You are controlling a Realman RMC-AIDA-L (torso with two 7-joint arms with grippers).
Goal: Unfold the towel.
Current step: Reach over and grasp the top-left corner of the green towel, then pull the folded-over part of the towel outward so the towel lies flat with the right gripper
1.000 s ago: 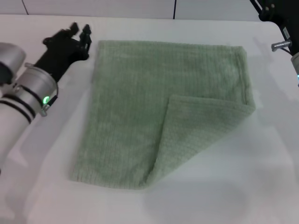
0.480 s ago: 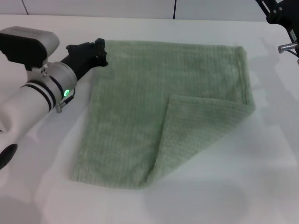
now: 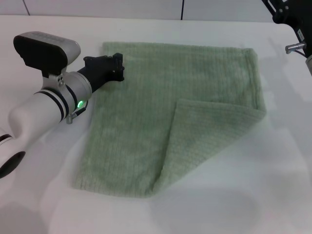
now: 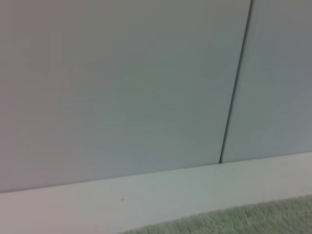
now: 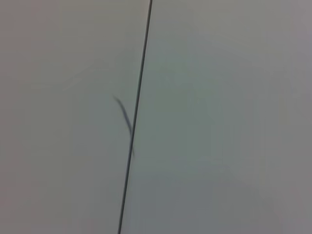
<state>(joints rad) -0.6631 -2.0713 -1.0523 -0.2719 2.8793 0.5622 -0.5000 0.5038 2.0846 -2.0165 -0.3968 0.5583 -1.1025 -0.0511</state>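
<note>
The pale sage-green towel (image 3: 141, 107) lies flat on the white table (image 3: 44, 195). Its near right corner is folded over diagonally as a flap (image 3: 204, 136) whose tip reaches toward the towel's middle. My left gripper (image 3: 117, 67) is low over the towel's far left part, just inside its left edge. A strip of the towel shows in the left wrist view (image 4: 234, 222). My right gripper (image 3: 287, 12) is high at the far right, away from the towel and partly out of view.
A light wall with a dark vertical seam (image 3: 183, 9) rises behind the table's far edge; the seam also shows in the left wrist view (image 4: 236, 83) and the right wrist view (image 5: 136, 112). White table surrounds the towel on all sides.
My left arm has swung right, carrying its gripper from beside the towel's far left corner to over the towel's far left part. The towel and the right arm are almost unmoved.
</note>
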